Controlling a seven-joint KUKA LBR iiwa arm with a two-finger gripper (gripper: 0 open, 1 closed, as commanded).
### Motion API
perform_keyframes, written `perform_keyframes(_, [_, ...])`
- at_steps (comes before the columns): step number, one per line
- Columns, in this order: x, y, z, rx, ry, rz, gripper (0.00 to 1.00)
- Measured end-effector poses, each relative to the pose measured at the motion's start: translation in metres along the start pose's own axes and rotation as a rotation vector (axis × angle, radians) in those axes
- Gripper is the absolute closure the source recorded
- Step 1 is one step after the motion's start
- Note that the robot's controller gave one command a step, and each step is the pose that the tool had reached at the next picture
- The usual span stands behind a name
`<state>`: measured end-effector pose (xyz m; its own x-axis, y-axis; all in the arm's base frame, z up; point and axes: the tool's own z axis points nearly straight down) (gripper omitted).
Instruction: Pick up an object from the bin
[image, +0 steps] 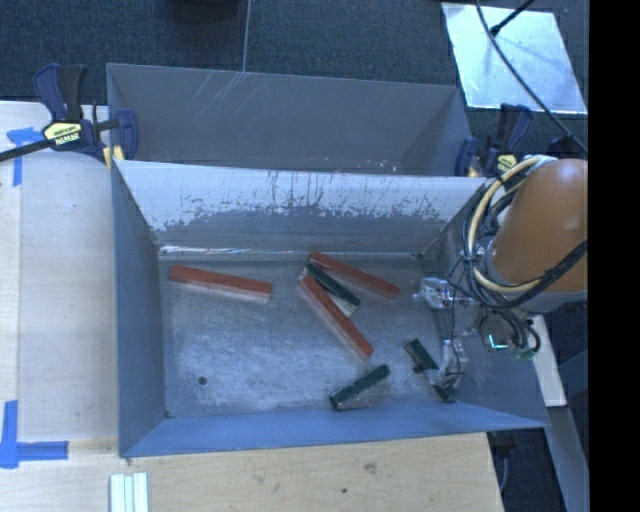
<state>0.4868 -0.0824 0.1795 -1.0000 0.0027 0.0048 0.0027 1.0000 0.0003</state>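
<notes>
My gripper (446, 384) hangs low at the bin's right side, close to the right wall and near the front. Just left of it lies a small dark block (419, 355), close beside the gripper; contact is unclear. A dark green bar (360, 387) lies further left, near the front edge of the floor, tilted up to the right. I see nothing held in the gripper.
Two reddish-brown sticks (336, 316) (356, 277) lie in the middle of the bin with a short dark bar (333, 285) between them. A third reddish stick (220, 283) rests at the back left. The arm's orange cover and cables stand above the right wall.
</notes>
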Motion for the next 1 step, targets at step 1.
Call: perform_keyframes(1, [-0.014, 0.0433, 0.113, -0.001, -0.002, -0.155, 0.0])
